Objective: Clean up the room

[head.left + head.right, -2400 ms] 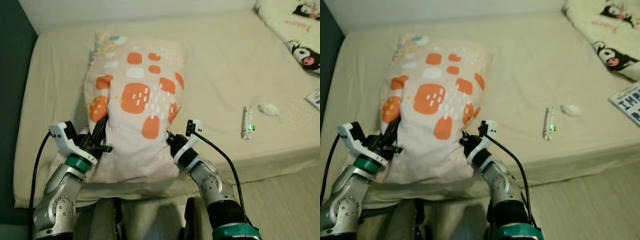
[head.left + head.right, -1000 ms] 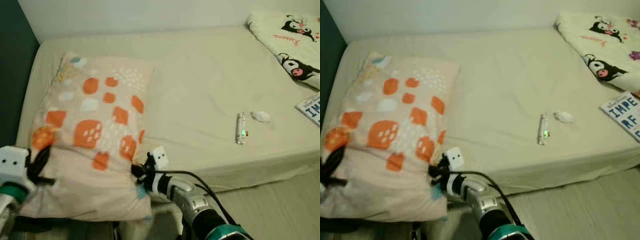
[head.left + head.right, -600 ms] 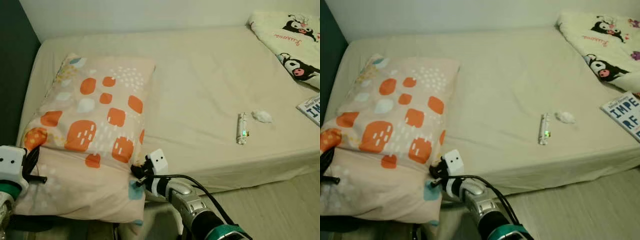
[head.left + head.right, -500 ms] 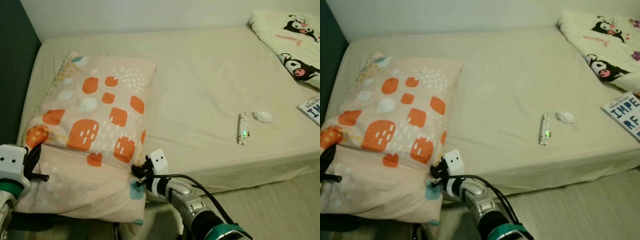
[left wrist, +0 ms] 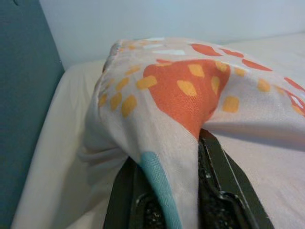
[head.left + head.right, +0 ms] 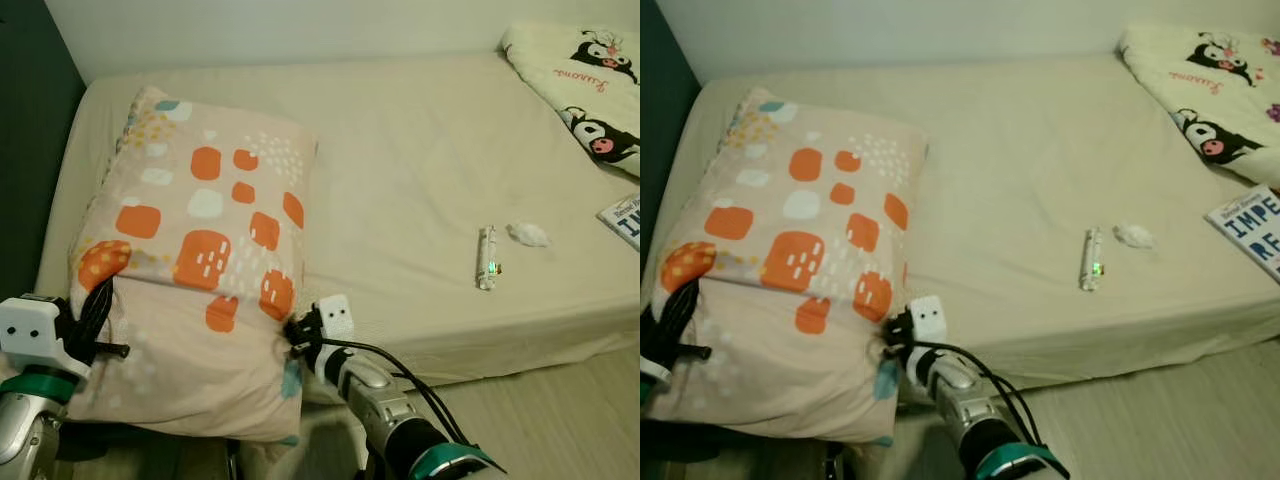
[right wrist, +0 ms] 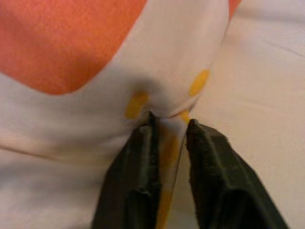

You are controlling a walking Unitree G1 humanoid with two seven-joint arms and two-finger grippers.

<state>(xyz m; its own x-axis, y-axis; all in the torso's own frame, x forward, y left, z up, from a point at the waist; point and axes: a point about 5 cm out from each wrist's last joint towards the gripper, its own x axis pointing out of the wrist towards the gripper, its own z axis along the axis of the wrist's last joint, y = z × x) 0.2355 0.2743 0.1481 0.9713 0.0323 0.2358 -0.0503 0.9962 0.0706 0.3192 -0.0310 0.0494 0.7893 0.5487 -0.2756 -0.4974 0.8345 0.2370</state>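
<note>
**Inspector A:** Location of the item?

**Inspector B:** The pillow (image 6: 195, 265), peach fabric with orange and white patches, lies at the robot's left end of the bed (image 6: 400, 150), its near edge sagging over the mattress side. The left gripper (image 5: 181, 200) has its two black fingers closed on a fold at the pillow's left edge. The right gripper (image 7: 167, 148) pinches a thin bit of cloth at the right edge.

**Inspector A:** Handling?

**Inspector B:** Judged light, soft and limp. The cover creases and bunches at each pinch, so the filling would likely slump between the two holds. The woven cotton looks matte, not slippery, and nothing is fragile. Corners and edge seams are the sound places to hold. The right pinch appears shallow and may slip under load.

**Inspector A:** Other items?

**Inspector B:** A small cylindrical device (image 6: 487, 256) with a green light and a crumpled white wad (image 6: 528, 234) lie near each other, well apart from the pillow. A cartoon-print blanket (image 6: 580, 80) and a book (image 6: 1250, 228) occupy the right end.
</note>
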